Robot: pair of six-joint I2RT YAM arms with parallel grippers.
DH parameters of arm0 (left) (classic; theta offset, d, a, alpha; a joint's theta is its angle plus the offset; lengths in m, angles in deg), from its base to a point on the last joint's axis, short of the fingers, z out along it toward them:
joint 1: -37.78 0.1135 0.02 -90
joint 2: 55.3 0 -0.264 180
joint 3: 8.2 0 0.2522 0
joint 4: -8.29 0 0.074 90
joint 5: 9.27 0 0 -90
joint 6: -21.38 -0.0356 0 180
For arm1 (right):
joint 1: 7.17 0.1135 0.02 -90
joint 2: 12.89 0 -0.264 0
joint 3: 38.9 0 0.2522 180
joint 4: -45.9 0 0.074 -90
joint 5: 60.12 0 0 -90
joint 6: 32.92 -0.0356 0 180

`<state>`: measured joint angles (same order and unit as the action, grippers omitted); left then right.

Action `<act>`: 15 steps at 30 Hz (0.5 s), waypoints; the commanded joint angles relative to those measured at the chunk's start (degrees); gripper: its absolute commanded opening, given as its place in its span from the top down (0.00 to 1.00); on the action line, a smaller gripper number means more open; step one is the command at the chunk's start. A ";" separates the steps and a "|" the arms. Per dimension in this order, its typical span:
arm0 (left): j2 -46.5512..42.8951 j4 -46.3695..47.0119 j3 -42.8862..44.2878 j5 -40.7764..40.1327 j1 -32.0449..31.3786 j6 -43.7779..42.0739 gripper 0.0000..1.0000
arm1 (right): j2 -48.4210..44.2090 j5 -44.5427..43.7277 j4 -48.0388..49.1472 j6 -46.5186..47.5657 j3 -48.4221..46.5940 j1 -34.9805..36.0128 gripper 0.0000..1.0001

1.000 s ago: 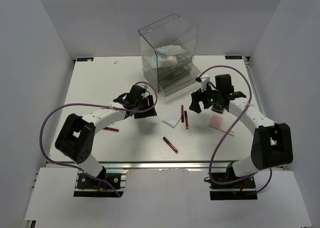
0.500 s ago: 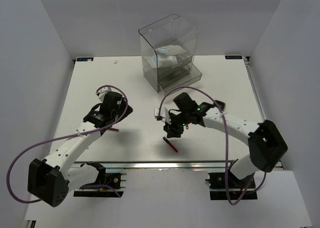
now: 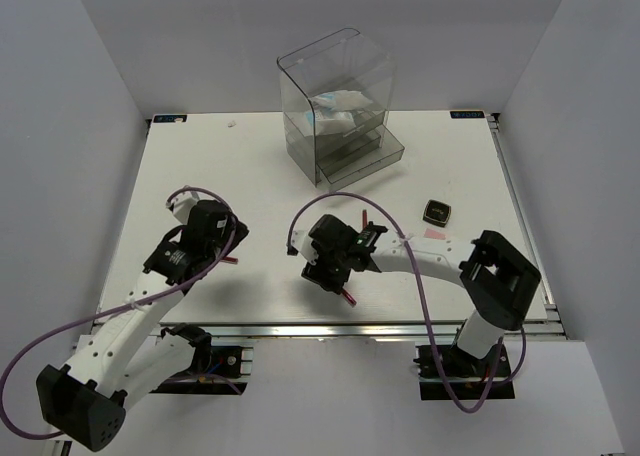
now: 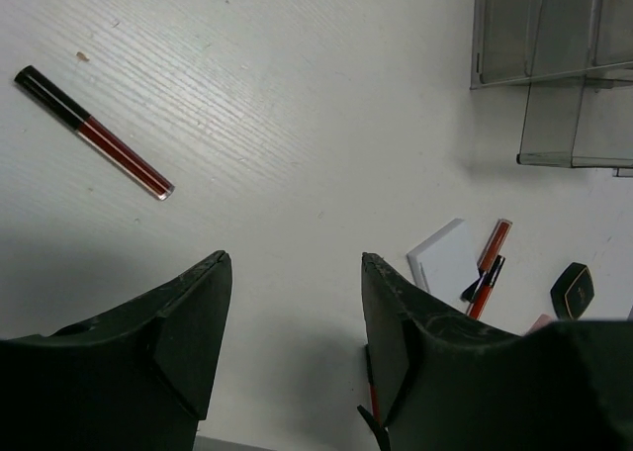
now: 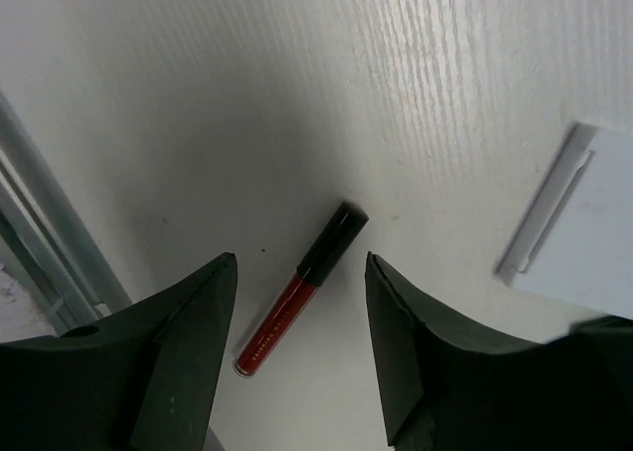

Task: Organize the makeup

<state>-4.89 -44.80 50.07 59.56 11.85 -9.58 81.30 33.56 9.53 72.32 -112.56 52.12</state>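
My right gripper (image 3: 330, 263) is open, low over the table, its fingers either side of a red tube with a black cap (image 5: 302, 288), not touching it. That tube's end shows in the top view (image 3: 348, 297). My left gripper (image 3: 224, 239) is open and empty (image 4: 294, 260). A second red and black stick (image 4: 94, 135) lies apart from it, also seen from above (image 3: 228, 260). A white pad (image 4: 450, 263) (image 5: 584, 224) and two more sticks (image 4: 490, 258) lie mid-table. A black compact (image 3: 437, 212) and a pink palette (image 3: 432, 234) lie to the right.
The tall clear drawer box (image 3: 335, 101) stands at the back centre, with a lower drawer pulled out (image 3: 365, 161) and white packets with blue print (image 3: 335, 113) inside. It also shows in the left wrist view (image 4: 554, 65). The table's near edge (image 3: 330, 326) is close to the right gripper.
The right gripper has moved left and nearer, from beside the black compact to over the red tube. The left gripper has pulled back left and up, away from the box.
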 commanded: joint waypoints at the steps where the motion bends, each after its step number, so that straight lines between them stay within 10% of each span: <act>1: -1.72 -2.77 -0.48 -1.77 0.36 0.98 0.35 | 2.22 -3.42 -2.35 -5.40 -1.10 0.30 0.40; 15: -4.27 -4.43 -0.48 -2.65 0.36 2.03 0.33 | 6.70 -4.39 -4.37 -7.78 1.71 0.74 0.52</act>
<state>-7.67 -48.04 49.85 58.62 11.85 -8.51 86.59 28.21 6.95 65.46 -112.43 52.49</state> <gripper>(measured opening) 0.665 0.511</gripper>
